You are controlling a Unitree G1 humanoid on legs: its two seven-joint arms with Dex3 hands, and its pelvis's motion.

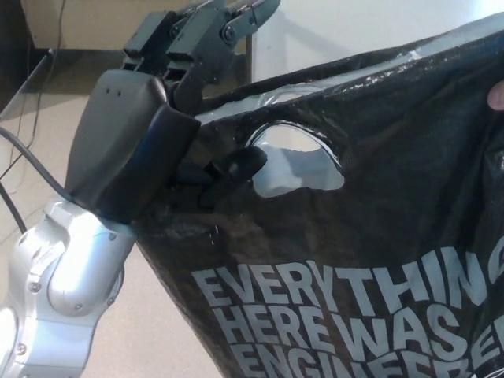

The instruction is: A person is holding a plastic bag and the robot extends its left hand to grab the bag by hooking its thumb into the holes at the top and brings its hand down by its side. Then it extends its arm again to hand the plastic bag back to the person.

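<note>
The left robot hand (169,102) holds nothing, fingers spread above the bag (354,236); its thumb (240,164) at the handle hole (295,161) should push fully through before lowering.

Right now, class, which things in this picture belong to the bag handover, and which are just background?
Part of the job:
- plastic bag
- handle hole at its top
- left robot hand, thumb at the hole's edge
- person's fingertip holding the bag

Just background:
- black cable
- tan floor
- white wall
</note>
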